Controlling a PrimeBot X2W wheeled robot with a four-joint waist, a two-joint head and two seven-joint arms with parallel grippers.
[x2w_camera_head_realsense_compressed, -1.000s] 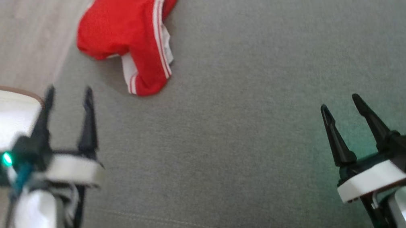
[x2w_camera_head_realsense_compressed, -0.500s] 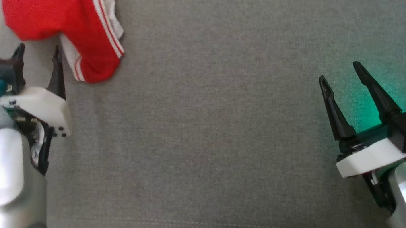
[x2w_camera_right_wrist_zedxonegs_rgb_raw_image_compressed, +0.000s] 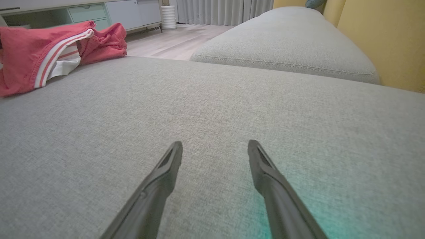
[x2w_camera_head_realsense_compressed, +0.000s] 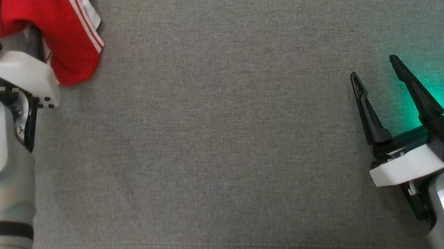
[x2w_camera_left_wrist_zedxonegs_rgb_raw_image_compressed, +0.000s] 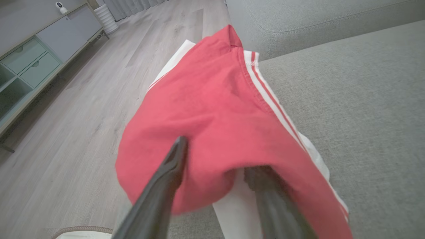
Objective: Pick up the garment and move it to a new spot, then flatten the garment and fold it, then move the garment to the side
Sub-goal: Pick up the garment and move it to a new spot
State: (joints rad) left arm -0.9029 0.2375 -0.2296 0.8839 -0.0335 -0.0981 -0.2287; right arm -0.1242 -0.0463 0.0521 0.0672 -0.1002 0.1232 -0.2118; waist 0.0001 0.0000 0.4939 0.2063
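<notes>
The left gripper [x2w_camera_left_wrist_zedxonegs_rgb_raw_image_compressed: 217, 156] has its two fingers spread, straddling a bulge of the red garment [x2w_camera_left_wrist_zedxonegs_rgb_raw_image_compressed: 212, 109]. One finger lies on top of the cloth, and the other is tucked in under the hem where the white lining shows. The jaws stand wide and nothing is pinched yet.

The garment is a crumpled pair of red shorts with white side stripes. It sits at the far left corner of the grey sofa cushion [x2w_camera_head_realsense_compressed: 221, 120], and part of it drapes over the left edge toward the wooden floor [x2w_camera_left_wrist_zedxonegs_rgb_raw_image_compressed: 66, 149].

The right gripper [x2w_camera_head_realsense_compressed: 373, 66] is released and empty. It hovers low over bare cushion at the near right, well apart from the cloth.

The step in hand is the first pick-up. To do it well, the left fingers should close on a full fold, red layer and lining together, since a thin hem alone could slip out on the lift. They should go deep enough that the cloth sits between the pads rather than at the tips (the cushion is soft, so pressing down a little costs nothing). After that, a straight lift, so the hanging part clears the cushion edge before it travels right toward the open middle of the seat.
</notes>
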